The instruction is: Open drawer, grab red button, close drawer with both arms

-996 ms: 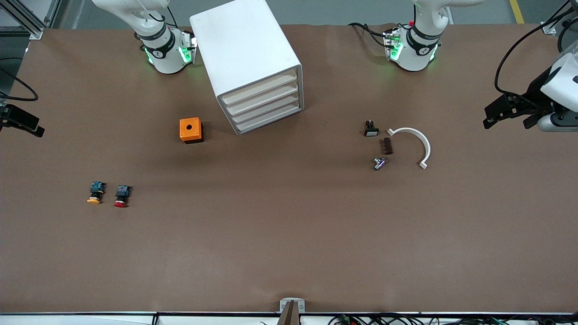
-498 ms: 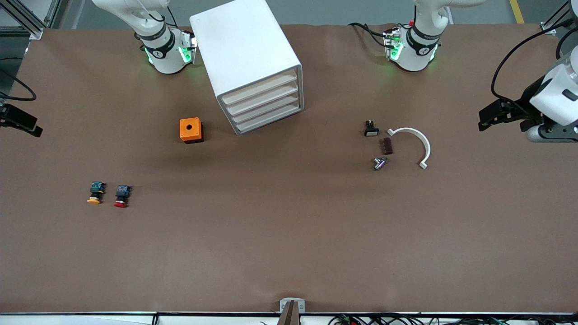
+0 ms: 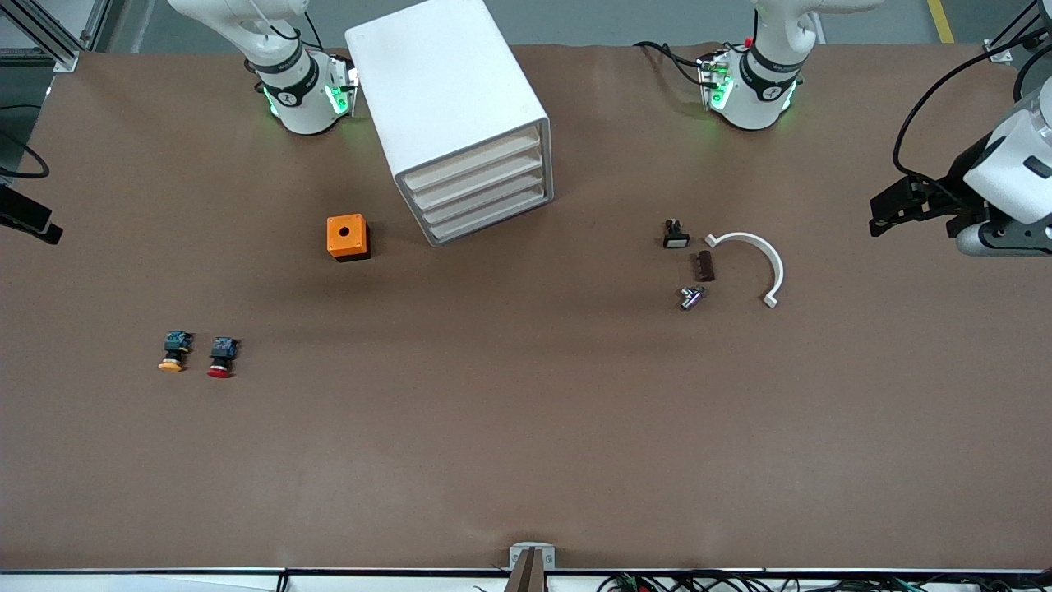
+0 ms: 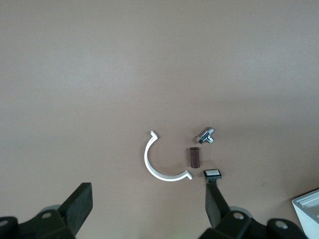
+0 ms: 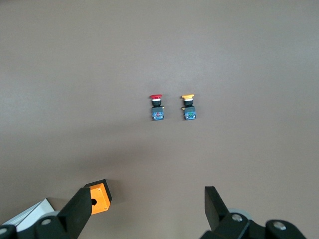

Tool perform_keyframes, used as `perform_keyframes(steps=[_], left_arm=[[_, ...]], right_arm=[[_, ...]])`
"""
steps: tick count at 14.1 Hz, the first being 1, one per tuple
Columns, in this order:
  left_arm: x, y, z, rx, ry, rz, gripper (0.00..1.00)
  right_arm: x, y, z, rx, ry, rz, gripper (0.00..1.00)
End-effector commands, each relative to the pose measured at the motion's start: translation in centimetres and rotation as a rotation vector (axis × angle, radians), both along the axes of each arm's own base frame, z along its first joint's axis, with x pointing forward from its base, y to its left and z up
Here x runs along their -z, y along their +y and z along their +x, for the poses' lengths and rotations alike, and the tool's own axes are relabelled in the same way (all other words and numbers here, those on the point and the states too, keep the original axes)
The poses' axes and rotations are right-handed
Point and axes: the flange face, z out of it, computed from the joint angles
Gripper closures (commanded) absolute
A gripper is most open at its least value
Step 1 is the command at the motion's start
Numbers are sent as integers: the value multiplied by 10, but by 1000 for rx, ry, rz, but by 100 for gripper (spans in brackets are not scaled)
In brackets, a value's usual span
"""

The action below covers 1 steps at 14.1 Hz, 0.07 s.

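The red-capped button (image 3: 220,358) lies on the brown table toward the right arm's end, beside a yellow-capped one (image 3: 172,353). It also shows in the right wrist view (image 5: 156,107). The white drawer cabinet (image 3: 448,99) stands near the arms' bases with all its drawer fronts (image 3: 481,193) shut. My right gripper (image 3: 34,224) hangs open and empty at the table's edge at the right arm's end; its wrist view (image 5: 147,209) shows it high over the table. My left gripper (image 3: 886,215) hangs open and empty over the left arm's end, also in its wrist view (image 4: 147,204).
An orange box with a hole (image 3: 347,237) sits beside the cabinet. Toward the left arm's end lie a white curved piece (image 3: 773,256), a brown block (image 3: 704,265), a metal fitting (image 3: 691,297) and a small black switch (image 3: 675,234).
My left gripper has shifted slightly toward the table's middle. My right gripper has drifted outward toward the table's edge. Nothing on the table has moved.
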Motion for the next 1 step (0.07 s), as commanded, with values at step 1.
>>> perform_keyframes(steps=[1], left_arm=[[-6,0,-3,4,4,16,0]], right_arm=[[-5,-2,1,-4,0,11,0]])
